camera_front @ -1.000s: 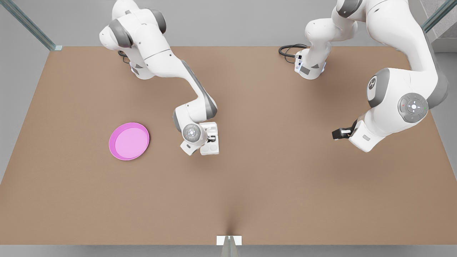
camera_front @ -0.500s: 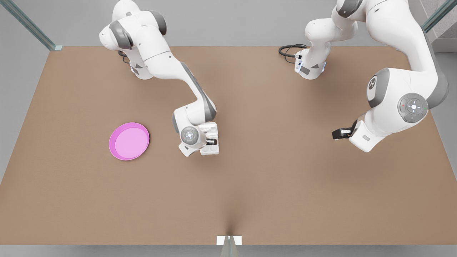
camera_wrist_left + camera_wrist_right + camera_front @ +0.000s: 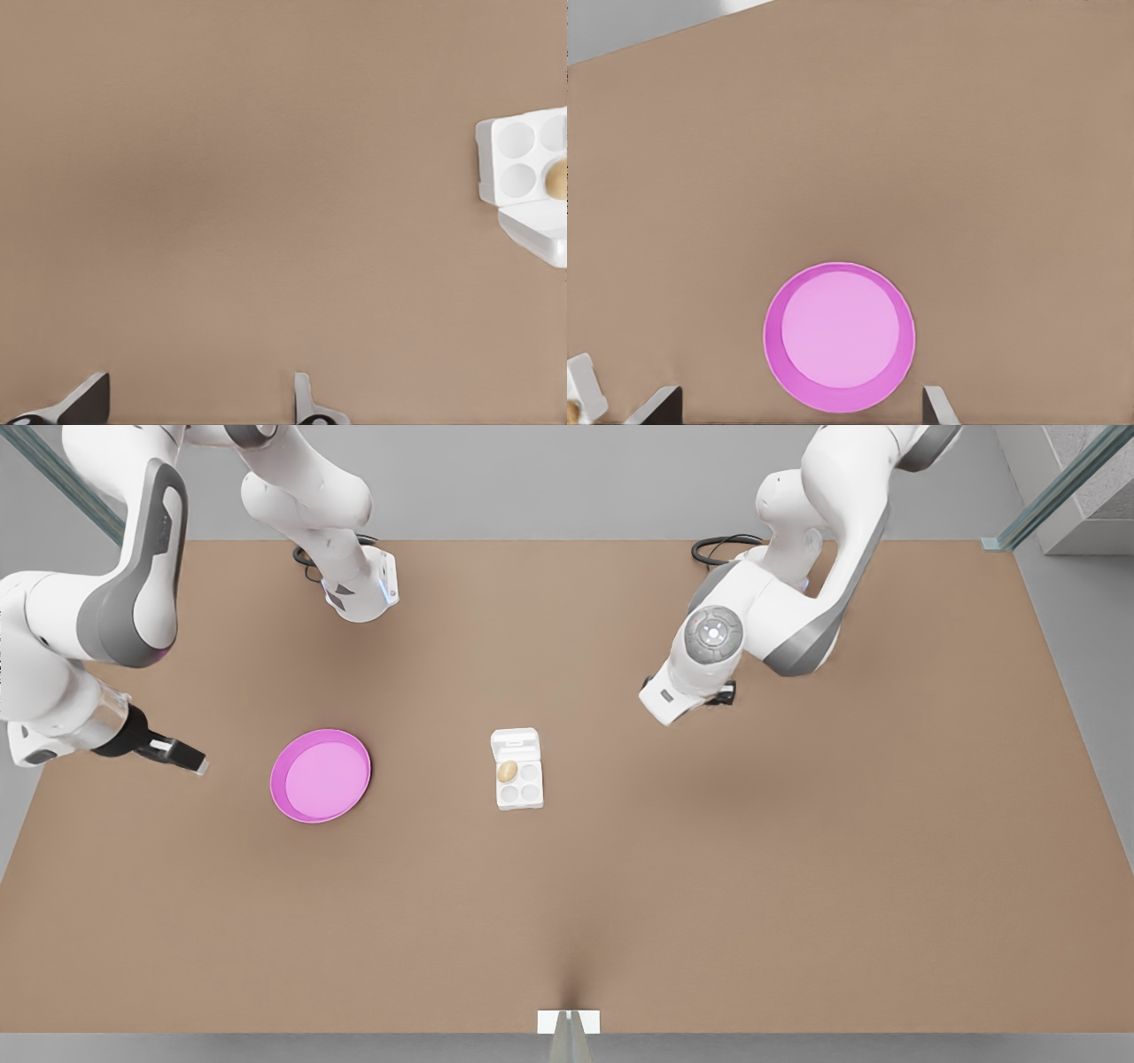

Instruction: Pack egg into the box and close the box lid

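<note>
— Where to find the egg [image 3: 507, 771]?
— Seated in one cup of the box [image 3: 521, 790], in the row next to the lid [image 3: 516, 741], on the front view's left. Tan against white. Other three cups bare.

— And the lid?
— Open, hinged at the box's far short end, not down over the cups. Seen from the left wrist as a flap just beside the cup holding the egg.

— Where to place the box?
— Flat on the table [image 3: 620, 921], near the middle, well apart from both arms. Right of the plate [image 3: 276, 779] in the front view, with bare table between.

— Left gripper [image 3: 201, 379]?
— Hanging over bare table at the front view's right, farther back than the box. Fingers [image 3: 89, 400] spread apart, clamped on nothing. Box off to one edge of the wrist view.

— Right gripper [image 3: 799, 390]?
— Out at the front view's left edge, pointing toward the plate, near it but not touching. Fingers [image 3: 663, 405] wide apart, holding nothing, with the plate framed between them in the wrist view.
</note>
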### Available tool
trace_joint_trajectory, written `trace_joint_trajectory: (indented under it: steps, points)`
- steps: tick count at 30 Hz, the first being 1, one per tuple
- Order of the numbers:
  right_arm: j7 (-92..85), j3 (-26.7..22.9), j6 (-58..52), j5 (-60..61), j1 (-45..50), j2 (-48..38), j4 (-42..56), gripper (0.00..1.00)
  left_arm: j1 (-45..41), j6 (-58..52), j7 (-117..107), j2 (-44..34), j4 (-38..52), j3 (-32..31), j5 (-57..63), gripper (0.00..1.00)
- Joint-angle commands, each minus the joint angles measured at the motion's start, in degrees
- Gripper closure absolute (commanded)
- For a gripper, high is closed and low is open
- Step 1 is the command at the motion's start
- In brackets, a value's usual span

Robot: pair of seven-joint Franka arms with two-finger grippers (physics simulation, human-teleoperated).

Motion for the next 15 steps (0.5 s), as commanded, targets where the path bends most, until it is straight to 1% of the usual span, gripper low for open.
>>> trace_joint_trajectory:
  steps: [1, 2, 3, 4, 5, 6, 7, 8, 9, 10, 11, 12, 13, 15]
  points:
    - [-15.7, 0.2, -3.7, -1.3, 4.0, 0.2, 0.6, 0.00, -0.3, 13.1, -26.2, -2.1, -7.1, -1.5, 0.0, 0.00]
    - [-15.7, -0.2, -3.8, -1.4, 6.2, 0.4, 0.6, 0.00, -1.0, 18.6, -33.3, -0.4, -7.2, -6.0, 0.0, 0.00]
    - [-15.6, 0.8, -3.9, -1.4, 6.4, 0.4, 0.6, 0.00, -4.3, 21.8, -35.3, 0.9, -7.2, -6.1, 0.0, 0.00]
    - [-15.6, 3.4, -3.9, -1.5, 6.5, 1.1, 0.6, 0.00, -5.8, 22.9, -36.9, 1.5, -7.1, -6.1, 0.1, 0.00]
    - [-15.6, 4.7, -4.0, -2.0, 7.9, 1.9, 0.6, 0.00, -8.2, 25.2, -40.2, 2.6, -7.2, -6.1, 0.3, 0.00]
    - [-15.6, 4.9, -4.0, -2.7, 8.0, 2.4, 1.1, 0.00, -9.9, 28.1, -41.6, 5.5, -7.3, -6.0, 1.7, 0.00]
    - [-16.4, 4.9, -3.9, -3.0, 7.8, 2.5, 1.2, 0.00, -11.8, 30.7, -47.0, 7.9, -8.0, -5.9, 6.0, 0.00]
    - [-16.4, 4.9, -3.6, -2.9, 8.0, 2.4, 1.5, 0.00, -14.4, 34.1, -54.0, 12.0, -7.9, -6.0, 13.5, 0.00]
    - [-16.3, 4.9, -3.6, -2.9, 8.0, 2.5, 2.2, 0.00, -15.3, 34.4, -54.8, 13.4, -7.6, -6.0, 15.5, 0.00]
    - [-16.3, 4.9, -3.6, -2.7, 8.0, 2.6, 2.2, 0.00, -16.2, 37.1, -55.1, 16.1, -7.6, -5.5, 18.0, 0.00]
    - [-16.3, 4.9, -3.3, -2.7, 8.1, 2.6, 2.2, 0.00, -16.3, 40.5, -59.3, 19.6, -7.4, -5.4, 24.2, 0.00]
    - [-16.4, 4.9, -3.3, -2.8, 8.1, 3.1, 2.2, 0.00, -16.7, 41.3, -61.9, 21.0, -6.4, -5.5, 27.6, 0.00]
    - [-16.4, 4.9, -3.1, -2.8, 8.0, 3.2, 2.2, 0.00, -18.4, 41.1, -62.0, 21.9, -3.8, -5.5, 27.6, 0.00]
    - [-16.4, 4.9, -2.9, -2.9, 7.5, 3.3, 2.3, 0.00, -21.1, 40.3, -62.9, 26.1, 4.3, -4.4, 27.8, 0.00]
